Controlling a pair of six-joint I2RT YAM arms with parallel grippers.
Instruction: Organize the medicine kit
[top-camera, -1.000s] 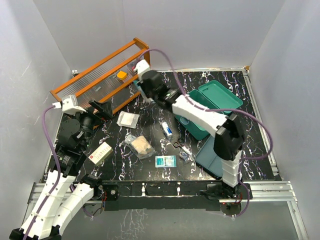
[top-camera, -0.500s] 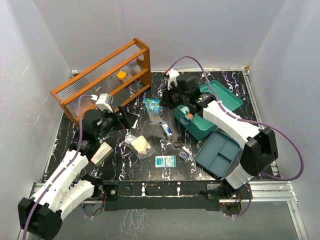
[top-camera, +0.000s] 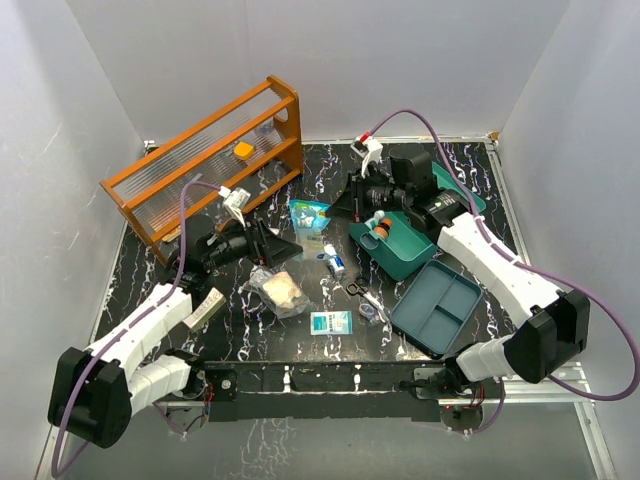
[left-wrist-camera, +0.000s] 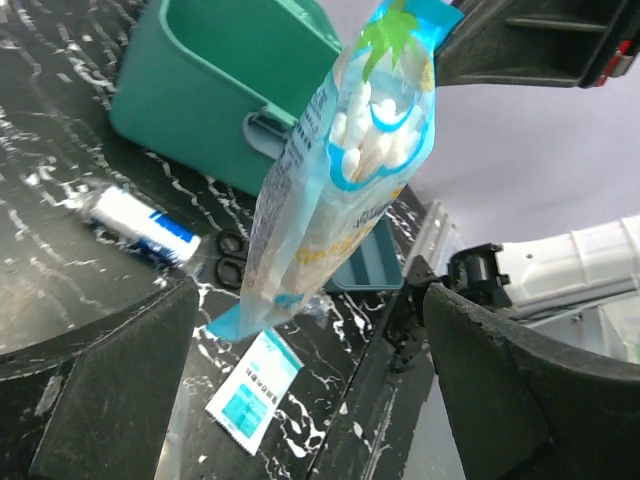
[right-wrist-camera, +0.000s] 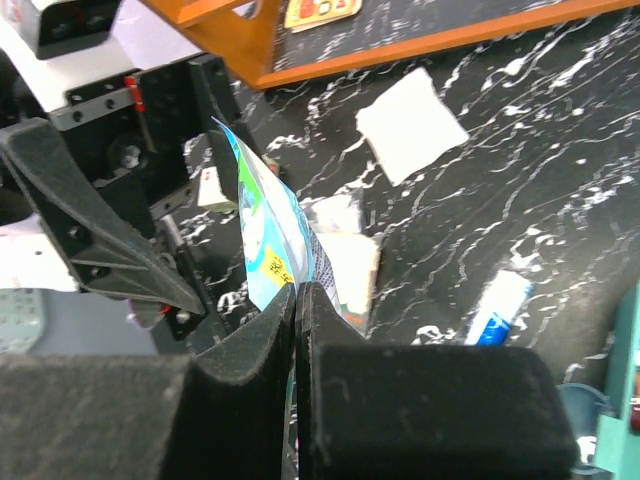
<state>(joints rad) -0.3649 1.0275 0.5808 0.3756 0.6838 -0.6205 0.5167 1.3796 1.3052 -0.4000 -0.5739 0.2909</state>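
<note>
Swab pouch (top-camera: 308, 214): our right gripper (right-wrist-camera: 297, 300) pinches it upright, just left of medicine kit (top-camera: 408, 262).
Left gripper (top-camera: 287, 245): spread wide, just beside it.

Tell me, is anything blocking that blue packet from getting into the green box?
Nothing visible. The swab packet hangs pinched in the right end effector, right beside the open medicine kit. The open left end effector sits on the packet's far side.
</note>
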